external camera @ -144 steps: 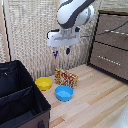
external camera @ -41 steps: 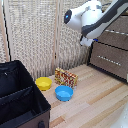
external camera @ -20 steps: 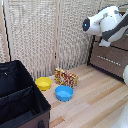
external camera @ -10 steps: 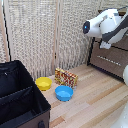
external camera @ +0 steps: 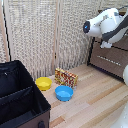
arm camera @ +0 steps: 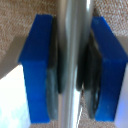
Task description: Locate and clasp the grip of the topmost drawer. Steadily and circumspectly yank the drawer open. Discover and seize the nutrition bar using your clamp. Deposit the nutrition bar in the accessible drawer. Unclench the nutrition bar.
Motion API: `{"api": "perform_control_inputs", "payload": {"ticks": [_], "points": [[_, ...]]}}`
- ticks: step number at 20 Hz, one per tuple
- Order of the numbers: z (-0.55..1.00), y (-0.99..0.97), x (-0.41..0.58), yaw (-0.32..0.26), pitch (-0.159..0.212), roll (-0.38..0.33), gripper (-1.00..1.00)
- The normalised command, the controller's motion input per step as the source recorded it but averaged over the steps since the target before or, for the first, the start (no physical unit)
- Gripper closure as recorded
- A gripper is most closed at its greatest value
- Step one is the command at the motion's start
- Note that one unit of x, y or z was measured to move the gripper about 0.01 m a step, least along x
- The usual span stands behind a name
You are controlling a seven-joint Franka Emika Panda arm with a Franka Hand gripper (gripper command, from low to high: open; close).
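Observation:
In the wrist view my clamp (arm camera: 74,65) has its two blue fingers (arm camera: 37,65) pressed against either side of the thin silver handle (arm camera: 74,25), so it is shut on it. The brown front of the topmost drawer (arm camera: 15,20) shows behind the handle. In the exterior view the white arm (external camera: 105,25) reaches to the dresser (external camera: 107,62) at the exterior view's right and hides the clamp and the handle. The nutrition bar (external camera: 66,77), a red and yellow printed packet, rests on the wooden floor near the screen, far from the clamp.
A yellow bowl (external camera: 43,83) and a blue bowl (external camera: 64,92) sit on the floor beside the packet. A large black open box (external camera: 20,100) fills the exterior view's lower left. A woven folding screen (external camera: 45,35) stands behind.
The arm has swung from above the bowls up and toward the exterior view's right, to the dresser. Over the last half second it has hardly moved.

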Motion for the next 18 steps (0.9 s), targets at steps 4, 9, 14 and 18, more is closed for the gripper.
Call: {"api": "perform_control_inputs", "payload": {"ticks": [4, 9, 14, 18], "points": [[0.11, 0.63, 0.002, -0.068, 0.000, 0.167, 1.00], [0.00, 0.78, 0.034, -0.079, 0.000, 0.130, 1.00], [-0.02, 0.84, 0.035, -0.071, 0.000, 0.083, 1.00], [-0.08, 0.88, 0.009, -0.063, 0.000, 0.053, 1.00]]}}
